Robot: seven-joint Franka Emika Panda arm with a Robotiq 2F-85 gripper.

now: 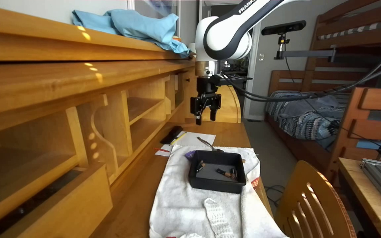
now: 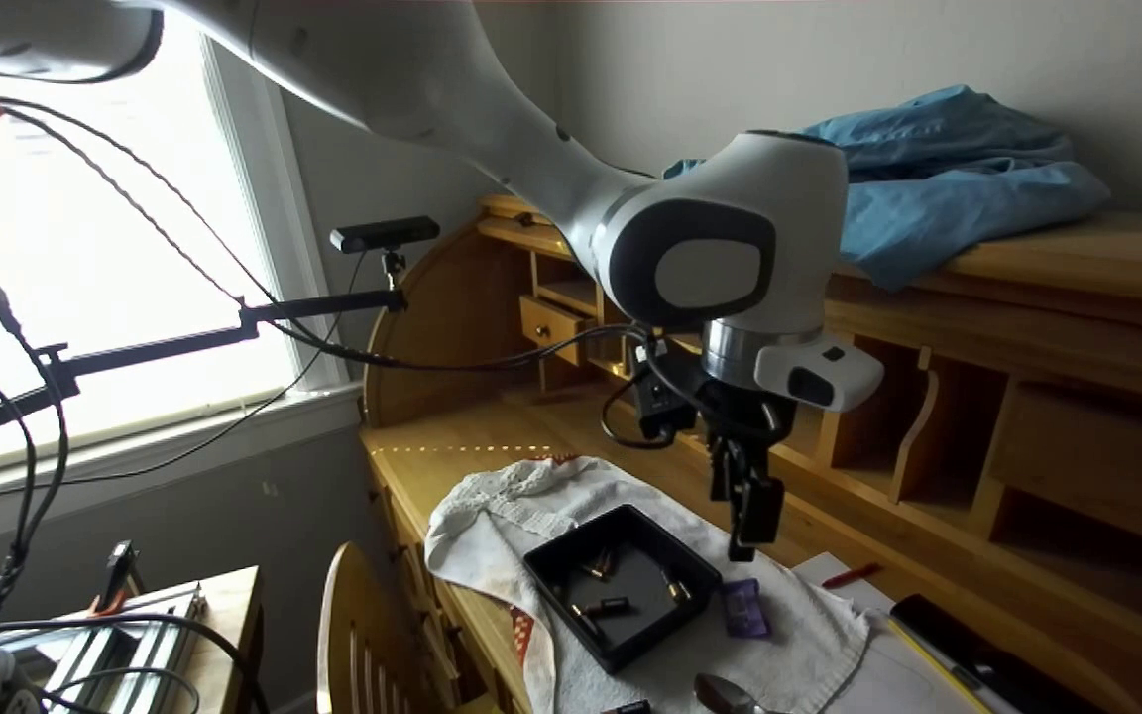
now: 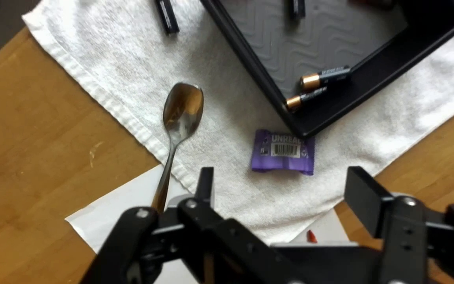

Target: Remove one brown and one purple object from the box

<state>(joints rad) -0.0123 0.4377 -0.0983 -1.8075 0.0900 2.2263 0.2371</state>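
Note:
The box is a shallow black tray (image 1: 217, 185) on a white towel, also in an exterior view (image 2: 665, 629) and partly in the wrist view (image 3: 388, 70). Several black batteries with copper ends (image 3: 310, 81) lie inside it. The purple object, a small wrapped packet (image 3: 283, 159), lies on the towel outside the box, against its corner; both exterior views show it (image 1: 190, 154) (image 2: 745, 609). A battery (image 3: 167, 15) also lies on the towel outside. No plainly brown object can be made out. My gripper (image 1: 205, 118) is open and empty, raised above the table beyond the box.
A spoon (image 3: 183, 114) lies beside the packet. White paper (image 1: 198, 138), a yellow pencil (image 1: 178, 138), a red pen (image 2: 851, 575) and a dark case (image 1: 171, 134) lie near the towel. Wooden shelves (image 1: 144, 109) line one side; a chair (image 1: 309, 198) stands opposite.

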